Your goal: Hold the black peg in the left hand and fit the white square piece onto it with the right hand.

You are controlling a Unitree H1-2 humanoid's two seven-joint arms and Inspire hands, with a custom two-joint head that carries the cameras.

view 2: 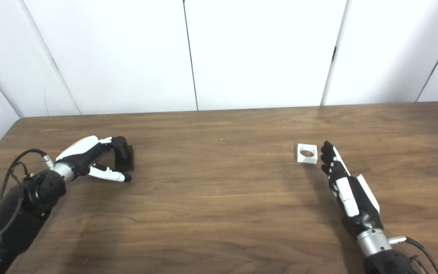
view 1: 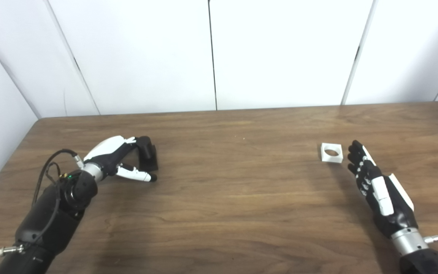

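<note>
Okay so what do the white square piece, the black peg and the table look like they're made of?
White square piece: likely matte plastic, perhaps printed; flat even white, crisp edges, round hole, no shine.
Black peg: probably plastic too; dull uniform black, blocky, though the left robot hand partly hides it.
Table: wood or wood-look laminate; brown grain streaks with a soft satin sheen.

A: Black peg (view 1: 149, 156)? 
B: Dark blocky piece, stood on the desk (view 1: 226, 213) at left, partly hidden.
A: White square piece (view 1: 332, 152)?
B: Lay flat at right, round hole facing up, well apart from peg.
</note>
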